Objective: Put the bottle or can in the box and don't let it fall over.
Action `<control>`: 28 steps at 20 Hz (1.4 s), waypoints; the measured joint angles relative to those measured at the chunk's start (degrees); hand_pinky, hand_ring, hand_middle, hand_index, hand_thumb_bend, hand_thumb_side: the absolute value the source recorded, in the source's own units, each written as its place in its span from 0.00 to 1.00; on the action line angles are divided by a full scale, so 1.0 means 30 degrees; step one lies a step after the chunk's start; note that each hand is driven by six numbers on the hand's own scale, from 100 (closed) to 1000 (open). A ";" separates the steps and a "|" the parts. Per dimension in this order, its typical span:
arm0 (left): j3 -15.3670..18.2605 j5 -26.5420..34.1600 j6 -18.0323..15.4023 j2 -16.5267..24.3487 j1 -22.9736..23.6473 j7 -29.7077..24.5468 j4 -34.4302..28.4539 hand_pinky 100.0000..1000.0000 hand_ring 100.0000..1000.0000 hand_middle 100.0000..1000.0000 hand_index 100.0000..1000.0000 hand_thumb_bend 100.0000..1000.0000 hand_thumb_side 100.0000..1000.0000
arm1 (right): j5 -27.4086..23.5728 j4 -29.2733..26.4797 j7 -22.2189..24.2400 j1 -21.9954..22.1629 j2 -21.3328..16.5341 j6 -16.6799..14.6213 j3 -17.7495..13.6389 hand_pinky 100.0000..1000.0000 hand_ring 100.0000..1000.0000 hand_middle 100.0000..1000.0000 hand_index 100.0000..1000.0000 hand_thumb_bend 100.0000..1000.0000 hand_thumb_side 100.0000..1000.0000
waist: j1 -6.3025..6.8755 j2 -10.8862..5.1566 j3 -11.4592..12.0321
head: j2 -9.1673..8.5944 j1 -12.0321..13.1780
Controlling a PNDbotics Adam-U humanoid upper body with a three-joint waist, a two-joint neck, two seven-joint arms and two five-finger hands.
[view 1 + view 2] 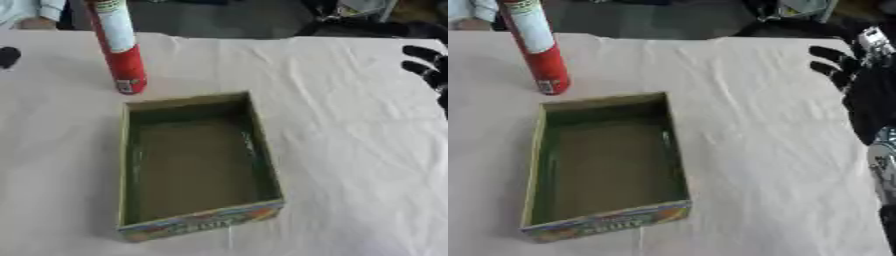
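Right hand [426, 67] is cut off at the left eye view's right edge, and a dark tip [8, 56], barely made out, is seen left of the can [117, 45]. Right eye view: spread, empty fingers [833, 62] are seen right of the box [605, 165]; the can stands upright just behind it.

The can [116, 47], at the upper left of the frame, is cut off by the top edge; you cannot see its cap. Its label print is too blurred to read. Your right hand [866, 85] runs off the right edge, so only dark fingers and part of the palm show. Your left hand [8, 56] is a dark sliver at the left edge; its finger posture cannot be told. The printing on the box's [199, 222] near wall is blurred beyond reading.
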 measured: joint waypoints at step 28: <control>-0.1659 -0.0914 0.0018 -0.1856 -0.5840 -0.2473 0.6690 0.86 1.00 1.00 0.92 0.62 0.35 | -0.0002 -0.0001 0.0092 -0.0034 0.0006 0.0324 0.0115 0.85 0.83 0.97 1.00 0.00 0.83 | 0.0163 0.0001 -0.0383 | -0.0002 0.0010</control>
